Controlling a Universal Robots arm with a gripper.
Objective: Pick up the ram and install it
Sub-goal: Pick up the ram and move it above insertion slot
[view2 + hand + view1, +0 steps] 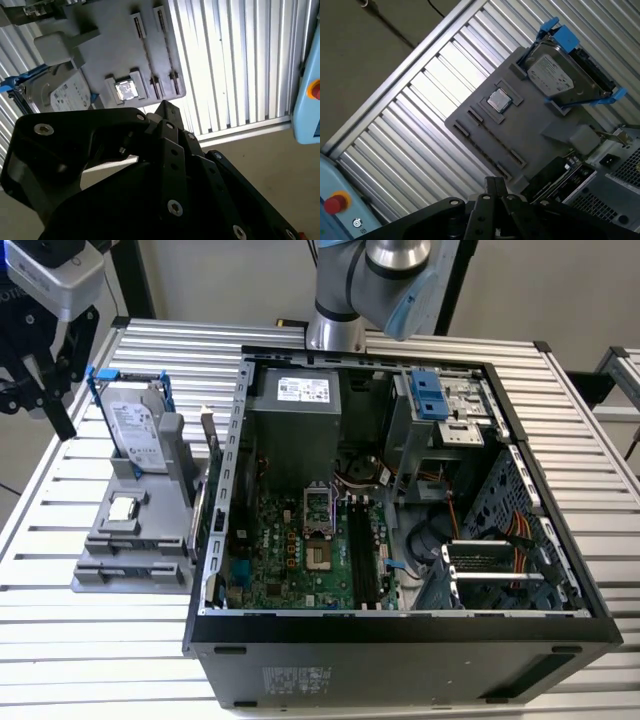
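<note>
The ram is in view. The long slots of the grey holder [120,540] show thin ram sticks in both wrist views. The dark memory slots [362,550] on the motherboard are long and narrow, and I cannot tell whether a stick sits in them. My gripper [62,425] hangs at the exterior view's left, above the table edge and beside the holder. Its black fingers meet at one tip in both wrist views [165,106] [495,181], shut with nothing between them.
The holder carries a silver hard drive [135,425] in a blue bracket, a small square processor chip [122,507] and the ram. The open computer case [400,635] fills the middle of the slatted table. A dark card [560,172] stands between holder and case.
</note>
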